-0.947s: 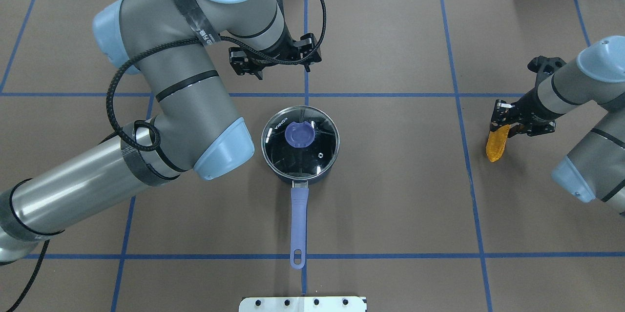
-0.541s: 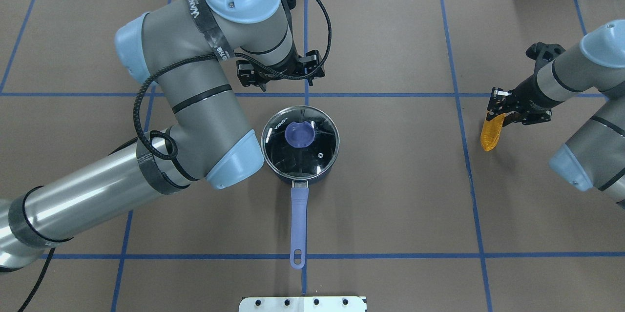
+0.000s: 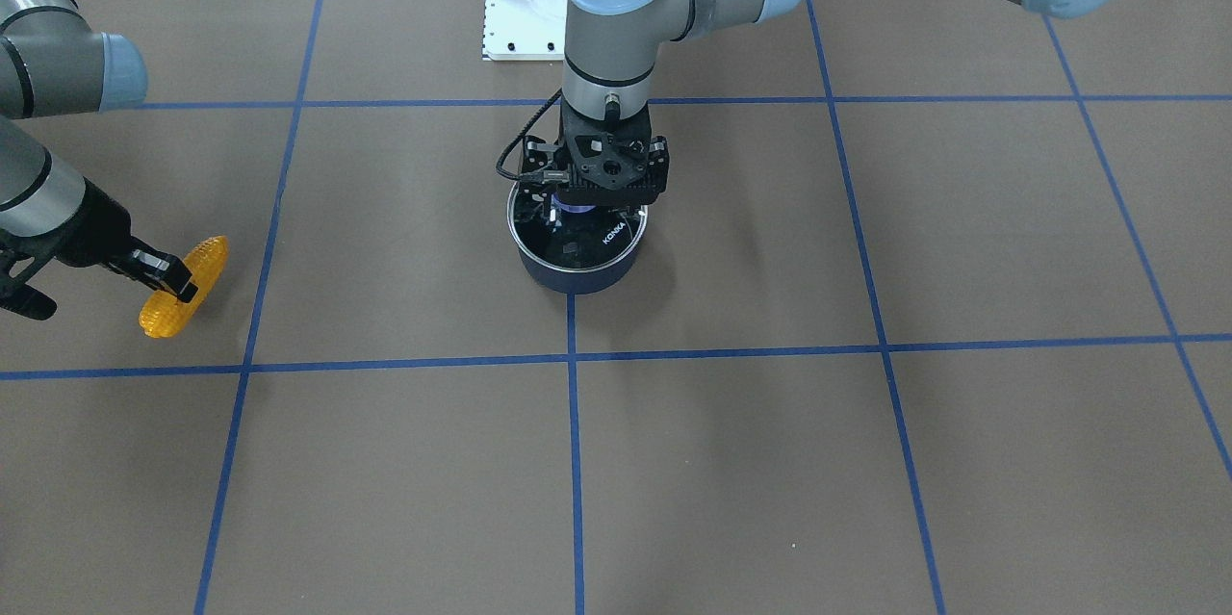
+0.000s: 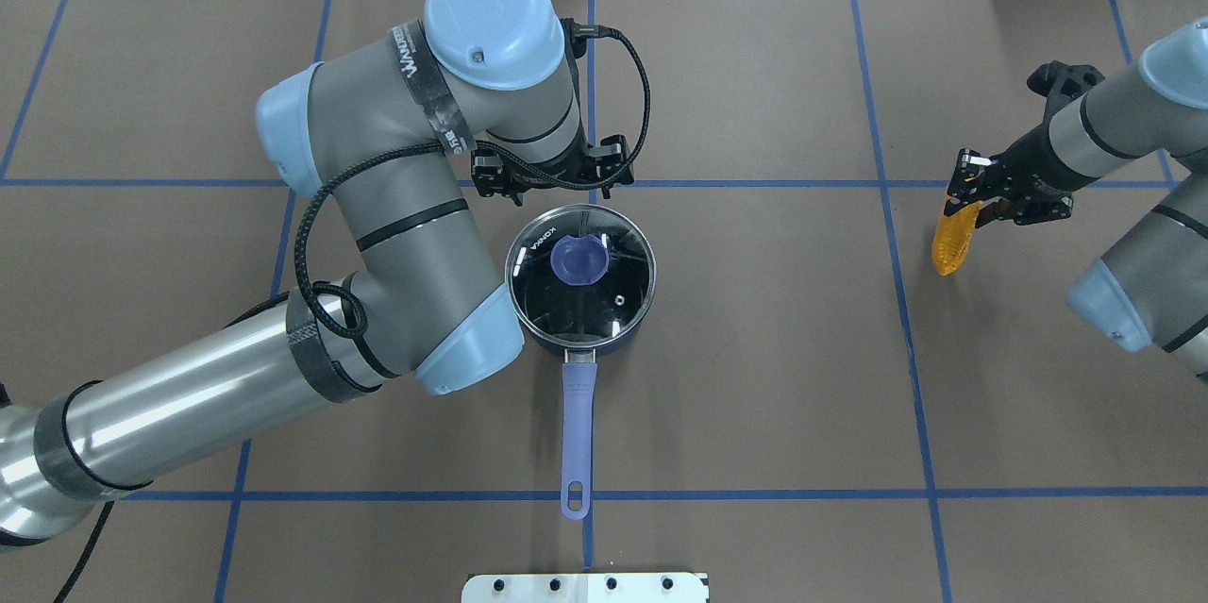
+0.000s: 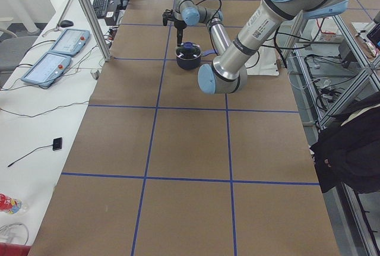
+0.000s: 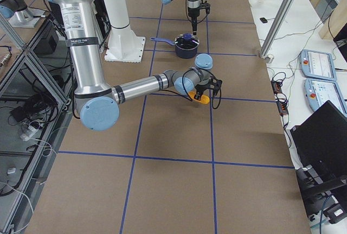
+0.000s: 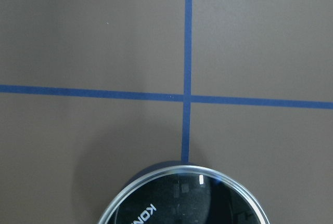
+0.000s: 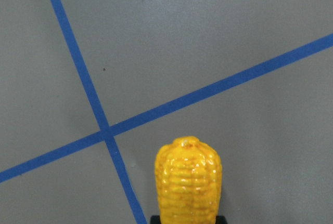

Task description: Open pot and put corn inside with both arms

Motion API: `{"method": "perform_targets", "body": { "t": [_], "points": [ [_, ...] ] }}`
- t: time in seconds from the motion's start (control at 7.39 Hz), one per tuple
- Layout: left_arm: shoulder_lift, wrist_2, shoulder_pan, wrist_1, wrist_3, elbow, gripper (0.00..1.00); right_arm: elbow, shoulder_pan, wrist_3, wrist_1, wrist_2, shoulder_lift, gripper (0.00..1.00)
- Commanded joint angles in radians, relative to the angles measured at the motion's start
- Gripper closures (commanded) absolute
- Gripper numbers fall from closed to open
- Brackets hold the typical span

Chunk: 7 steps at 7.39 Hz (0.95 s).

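The dark navy pot point(image 4: 623, 329) stands mid-table with its glass lid point(image 4: 613, 301) and purple knob point(image 4: 578, 259) on it; its lavender handle point(image 4: 576, 424) points toward the robot. My left gripper point(image 4: 552, 186) hovers above the lid's far side, its jaws apparently open and empty; it also shows in the front view point(image 3: 589, 203). The left wrist view shows the table and part of the lid. My right gripper point(image 4: 964, 202) is shut on the orange-yellow corn point(image 4: 947, 246), held above the table at the far right, roughly level. The corn also shows in other views point(image 3: 183, 288) point(image 8: 188, 180).
Blue tape lines point(image 4: 887, 207) divide the brown table into squares. The robot's white base plate point(image 4: 585, 587) sits at the near edge. The left arm's elbow point(image 4: 462, 348) hangs close beside the pot. Control panels point(image 5: 53, 54) lie on a side table.
My left arm has swung toward the pot, bringing its gripper from beyond the tape line to the lid's far edge. My right gripper has shifted slightly away with the corn.
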Motion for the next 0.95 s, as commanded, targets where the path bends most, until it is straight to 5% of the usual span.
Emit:
{"method": "perform_targets", "body": {
  "t": [0.0,0.81],
  "points": [
    [0.005,0.029,0.051,0.0,0.0,0.001,0.02,0.0,0.021,-0.001,-0.059,0.007,0.05,0.69],
    [0.024,0.033,0.073,-0.004,0.003,0.011,0.12,-0.004,0.033,-0.013,-0.058,0.018,0.058,0.69]
  ]
}}
